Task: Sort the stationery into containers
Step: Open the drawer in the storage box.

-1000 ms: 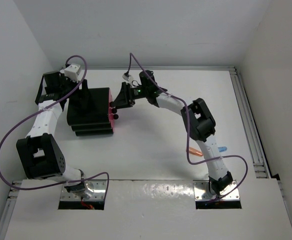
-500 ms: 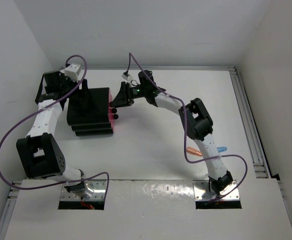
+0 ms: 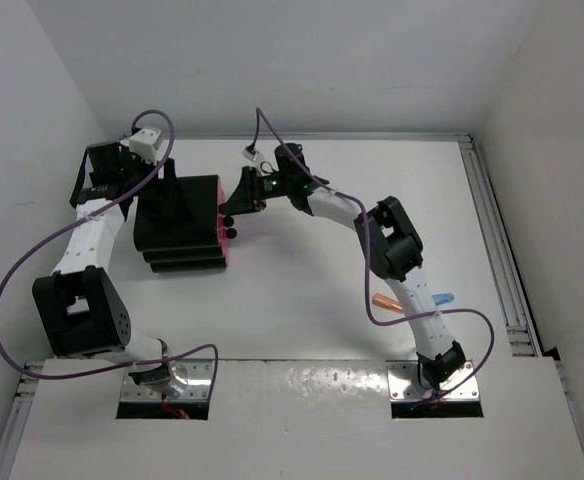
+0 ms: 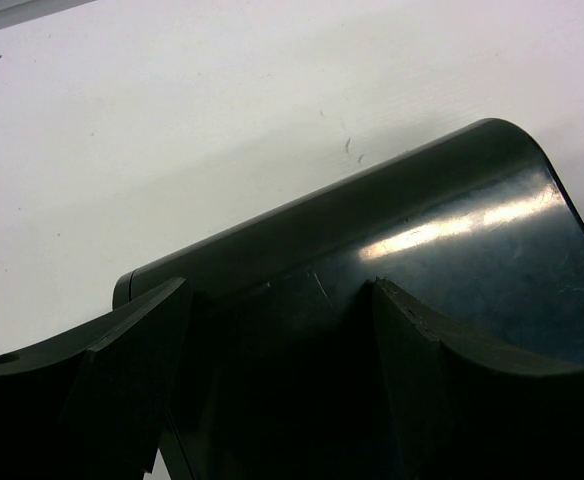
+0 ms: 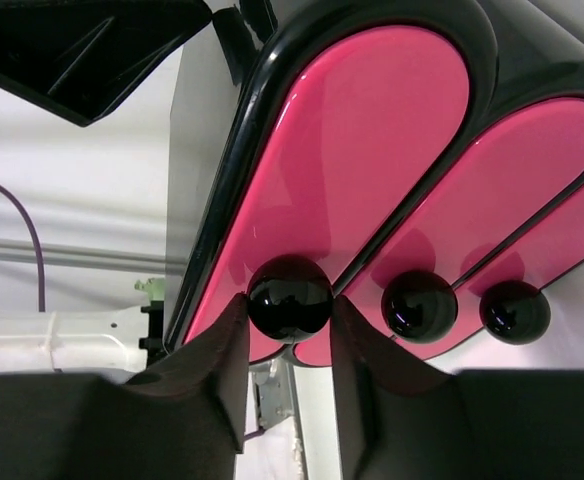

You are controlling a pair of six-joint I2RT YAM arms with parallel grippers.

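Observation:
The black stepped drawer box (image 3: 177, 225) stands at the left, its pink fronts (image 3: 222, 238) facing right. In the right wrist view my right gripper (image 5: 290, 312) is shut on the round black knob (image 5: 290, 297) of the top pink drawer (image 5: 372, 150), one finger touching each side. It also shows in the top view (image 3: 232, 210). My left gripper (image 3: 162, 185) is open, its fingers spread over the back of the box (image 4: 442, 240). An orange highlighter (image 3: 385, 302) and a light-blue highlighter (image 3: 443, 298) lie beside the right arm, partly hidden by it.
Two more black knobs (image 5: 419, 305) (image 5: 514, 312) sit on the lower pink drawers. White walls close in the table at the back and left. A metal rail (image 3: 497, 250) runs along the right edge. A purple cable (image 3: 32, 260) loops off the left arm.
My right gripper has moved slightly left onto the drawer knobs, its arm stretching further. The left arm and the box have not moved.

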